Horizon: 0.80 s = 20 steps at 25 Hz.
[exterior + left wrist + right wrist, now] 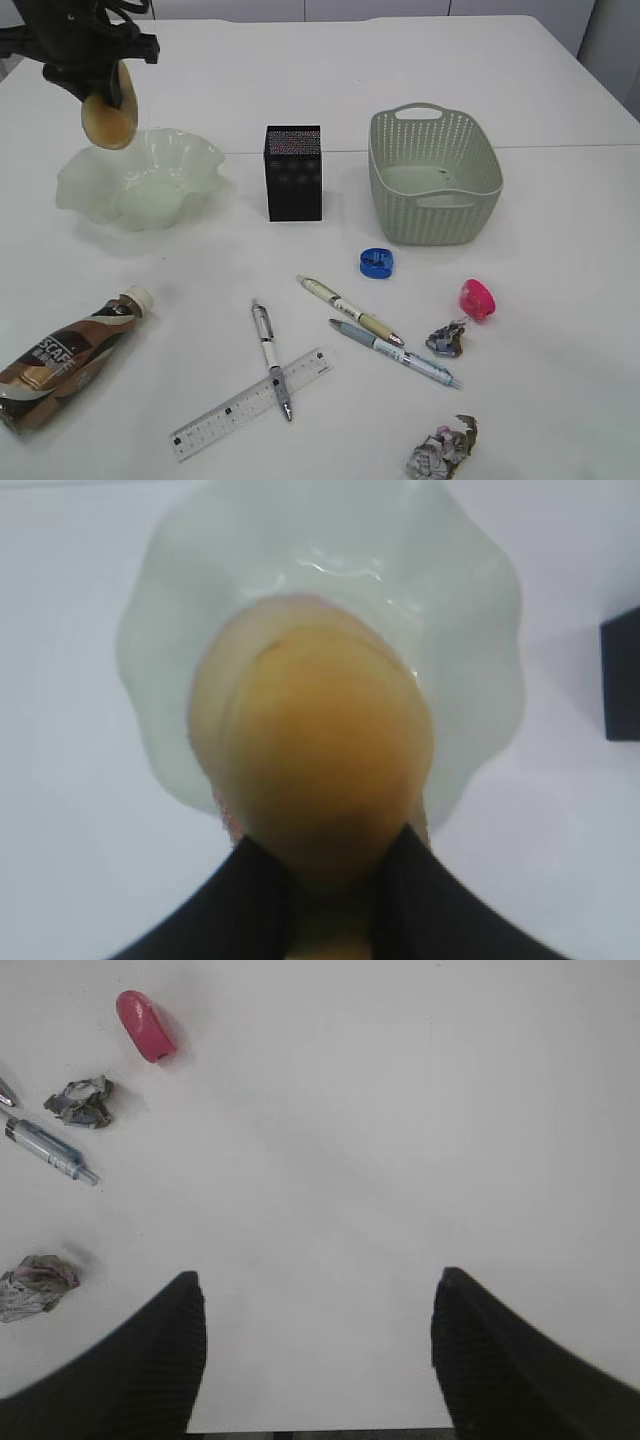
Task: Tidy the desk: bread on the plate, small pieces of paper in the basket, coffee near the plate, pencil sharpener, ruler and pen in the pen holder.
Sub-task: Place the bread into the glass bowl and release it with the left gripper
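My left gripper (112,95) is shut on a tan bread roll (108,118) and holds it above the left rim of the wavy pale-green plate (190,155). In the left wrist view the bread (315,750) hangs over the plate (470,630). The black pen holder (293,173) and grey basket (433,172) stand behind. A blue sharpener (377,262), pink sharpener (477,298), three pens (350,309) (394,352) (270,356), clear ruler (230,410), two paper wads (447,339) (443,449) and coffee bottle (70,355) lie in front. My right gripper (315,1310) is open, empty, over bare table.
The right wrist view shows the pink sharpener (146,1025), two paper wads (80,1100) (32,1285) and a pen tip (50,1150) at its left. The pen holder's edge (622,675) shows at the right of the left wrist view.
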### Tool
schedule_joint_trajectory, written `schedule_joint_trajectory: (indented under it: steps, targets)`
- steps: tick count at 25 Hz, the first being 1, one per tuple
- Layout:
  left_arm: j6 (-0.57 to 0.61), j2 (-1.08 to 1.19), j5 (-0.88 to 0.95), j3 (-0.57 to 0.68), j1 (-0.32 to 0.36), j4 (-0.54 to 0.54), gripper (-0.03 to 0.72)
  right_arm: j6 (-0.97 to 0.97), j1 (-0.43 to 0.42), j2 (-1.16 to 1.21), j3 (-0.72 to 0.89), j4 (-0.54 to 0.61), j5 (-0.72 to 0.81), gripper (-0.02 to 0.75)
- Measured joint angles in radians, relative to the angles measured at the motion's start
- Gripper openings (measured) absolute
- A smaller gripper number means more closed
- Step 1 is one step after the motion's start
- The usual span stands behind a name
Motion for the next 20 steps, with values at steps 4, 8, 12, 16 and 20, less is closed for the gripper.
schedule_joint_trajectory:
  steps: [4,8,12,16,20]
  targets:
    - [0.0,0.045,-0.074,-0.002,0.04,0.034,0.133,0.0,0.0,0.0,0.0,0.0,0.0,0.514]
    - [0.0,0.125,-0.122,-0.002,0.059,0.038,0.136,0.0,0.0,0.0,0.0,0.0,0.0,0.514]
    - [0.0,0.183,-0.154,-0.002,0.059,0.038,0.156,0.0,0.0,0.0,0.0,0.0,0.008,0.514]
    - [0.001,0.193,-0.2,-0.002,0.059,0.038,0.303,0.0,0.0,0.0,0.0,0.0,0.021,0.514]
    - [0.002,0.193,-0.212,-0.002,0.059,0.04,0.555,0.011,0.0,0.0,0.0,0.0,0.024,0.513]
